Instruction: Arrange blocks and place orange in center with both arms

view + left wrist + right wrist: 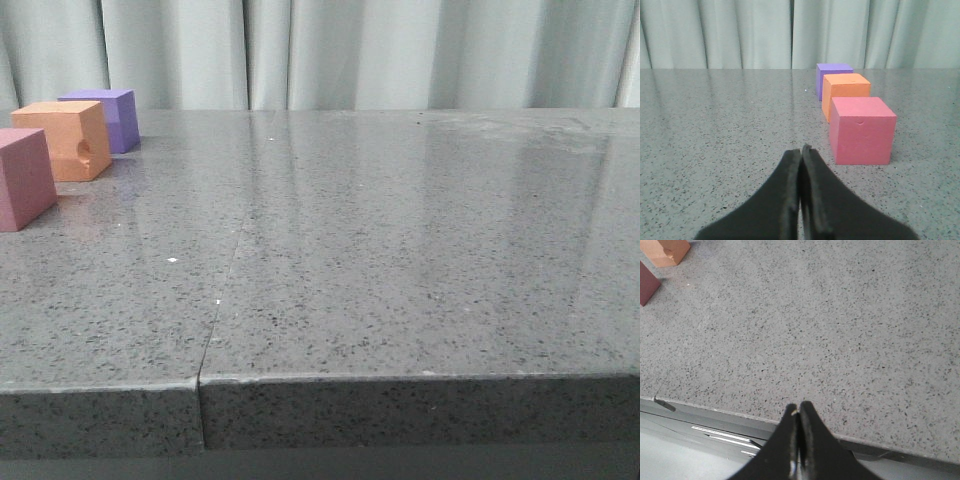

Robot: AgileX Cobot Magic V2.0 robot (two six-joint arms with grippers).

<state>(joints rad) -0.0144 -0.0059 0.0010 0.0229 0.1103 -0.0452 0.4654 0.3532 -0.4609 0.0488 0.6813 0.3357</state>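
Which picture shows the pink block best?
The left wrist view: the whole pink block sits close, with its front and top faces showing. The front view cuts it off at the picture's edge. The right wrist view catches only a corner.

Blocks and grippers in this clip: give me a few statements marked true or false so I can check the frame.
1. The orange cube sits between the purple cube and the pink cube in a row. True.
2. The left gripper is shut on the pink cube. False: its fingers are closed on nothing, short of the cube.
3. The right gripper is shut and empty, over the table near its front edge. True.
4. The three cubes lie at the right side of the table in the front view. False: they are at the far left.
5. The orange cube has a dent in one face. True.
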